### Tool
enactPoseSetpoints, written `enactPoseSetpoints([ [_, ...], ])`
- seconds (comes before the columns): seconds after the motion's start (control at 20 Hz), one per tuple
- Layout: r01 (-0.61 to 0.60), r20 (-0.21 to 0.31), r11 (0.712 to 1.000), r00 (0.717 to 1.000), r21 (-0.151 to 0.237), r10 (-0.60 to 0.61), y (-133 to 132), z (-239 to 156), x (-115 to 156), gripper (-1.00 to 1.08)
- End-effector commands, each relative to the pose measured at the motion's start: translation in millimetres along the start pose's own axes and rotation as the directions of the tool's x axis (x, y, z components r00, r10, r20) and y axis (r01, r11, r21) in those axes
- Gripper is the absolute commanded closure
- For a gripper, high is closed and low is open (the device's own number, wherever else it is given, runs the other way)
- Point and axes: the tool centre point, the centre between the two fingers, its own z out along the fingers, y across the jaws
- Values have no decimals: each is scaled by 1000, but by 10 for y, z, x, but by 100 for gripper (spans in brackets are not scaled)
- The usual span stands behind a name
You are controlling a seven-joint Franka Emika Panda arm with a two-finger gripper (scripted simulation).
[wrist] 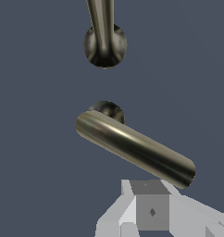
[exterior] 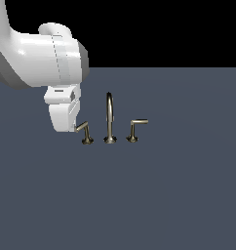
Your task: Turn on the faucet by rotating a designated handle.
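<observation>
The brass faucet's tall arched spout (exterior: 109,114) stands between two L-shaped lever handles. The designated handle (exterior: 84,132) is the one on the exterior view's left, and its lever slants down toward my gripper (exterior: 71,127). My gripper sits at the lever's outer tip and looks to be touching it. In the wrist view the lever (wrist: 134,148) lies as a thick bar just beyond my fingertips (wrist: 151,196), with its round base (wrist: 109,110) behind it and the spout's base (wrist: 104,46) farther off. The fingers look closed together and hold nothing.
The twin handle (exterior: 134,129) stands on the exterior view's right of the spout, its lever pointing right. The set stands on a flat dark grey-blue surface (exterior: 164,195). My white arm (exterior: 37,58) fills the upper left of the exterior view.
</observation>
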Motion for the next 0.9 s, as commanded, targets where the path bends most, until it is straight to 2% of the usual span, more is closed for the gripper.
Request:
enactPoseSetpoints([
  [0.0,-6,-5,1000,1000,-6,6,70,-1,123,108],
  [0.35,-6,-8,1000,1000,-11,6,238,-8,352,108],
  [0.4,-6,-8,1000,1000,-11,6,238,-8,352,108],
  [0.45,17,1,1000,1000,-8,-17,225,-4,170,108],
  [0.85,-4,-7,1000,1000,-11,4,128,-9,746,108],
])
